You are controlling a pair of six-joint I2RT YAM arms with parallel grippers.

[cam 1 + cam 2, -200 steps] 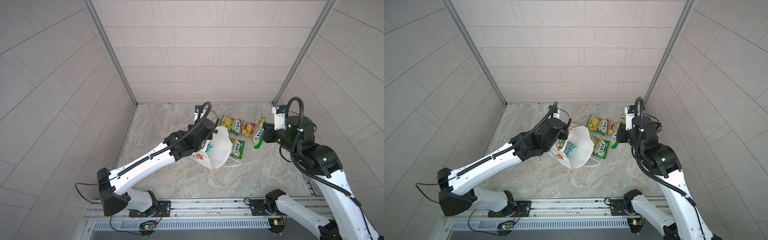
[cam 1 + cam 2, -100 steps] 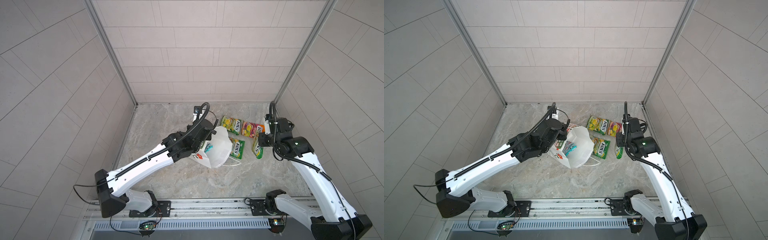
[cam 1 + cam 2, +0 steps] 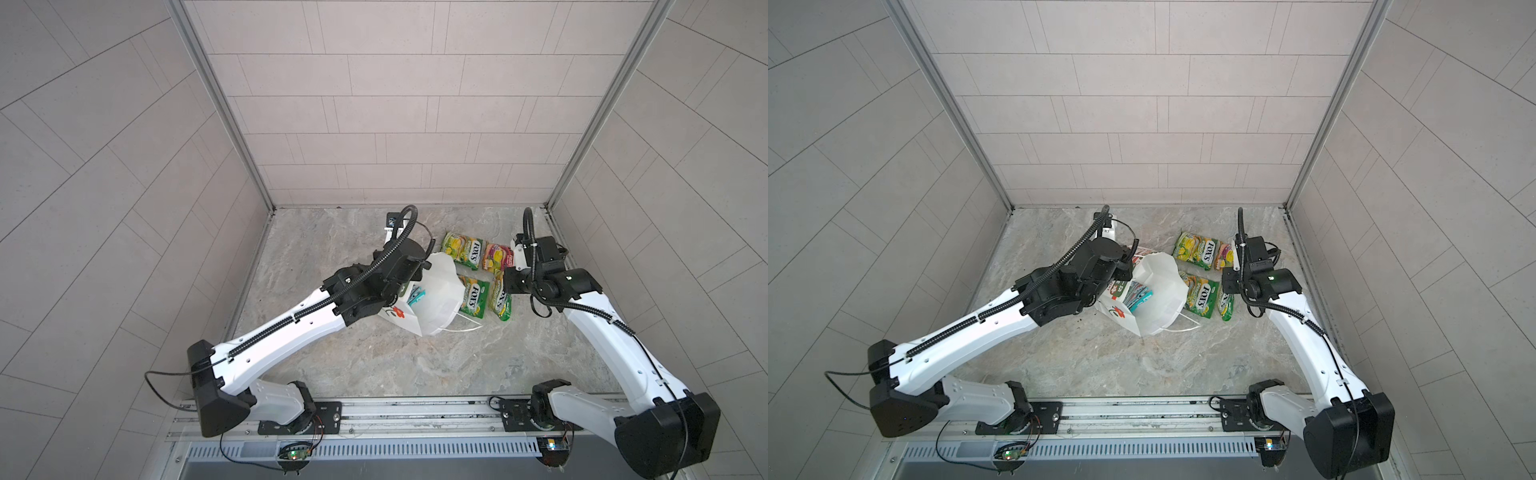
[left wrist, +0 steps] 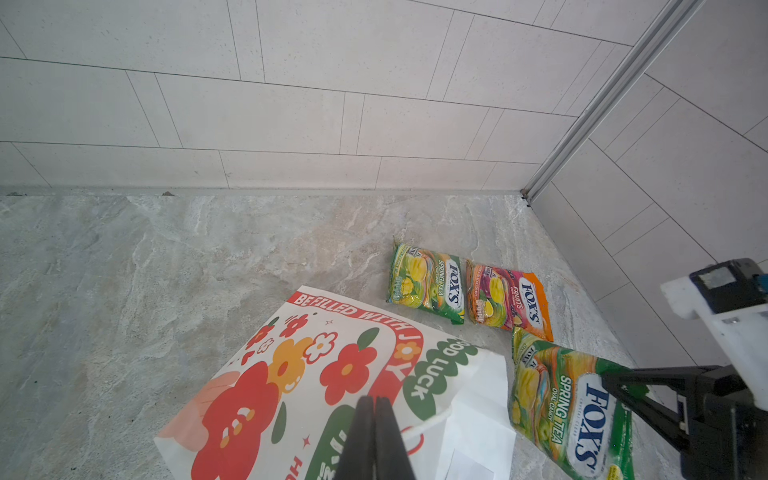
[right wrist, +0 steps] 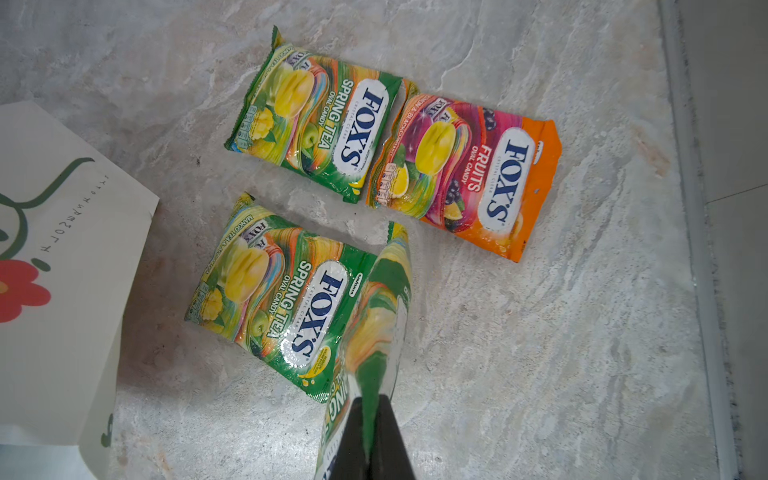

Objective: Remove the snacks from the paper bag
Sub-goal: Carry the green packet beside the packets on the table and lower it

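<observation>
The white paper bag (image 3: 440, 299) (image 3: 1163, 291) with red flowers stands tilted, mouth open. A teal snack (image 3: 415, 296) (image 3: 1139, 297) shows inside it. My left gripper (image 4: 376, 401) (image 3: 1129, 270) is shut at the bag's (image 4: 316, 374) rim by the cord handle. Right of the bag three snacks lie flat: a green one (image 5: 316, 124) (image 3: 465, 250), an orange-pink one (image 5: 469, 174) (image 3: 495, 257) and another green one (image 5: 270, 299) (image 3: 471, 297). My right gripper (image 5: 370, 401) (image 3: 509, 286) is shut on one more green snack (image 5: 380, 316) (image 3: 500, 297), held edge-on, its far end down by the flat ones.
The grey stone floor (image 3: 374, 357) is boxed in by tiled walls on three sides. The right wall's base (image 5: 681, 208) runs close beside the orange-pink snack. A metal rail (image 3: 374, 411) carries both arm bases along the front edge.
The right arm has come down and brought its green snack from up in the air to the floor beside the others. The left arm and the bag have stayed put.
</observation>
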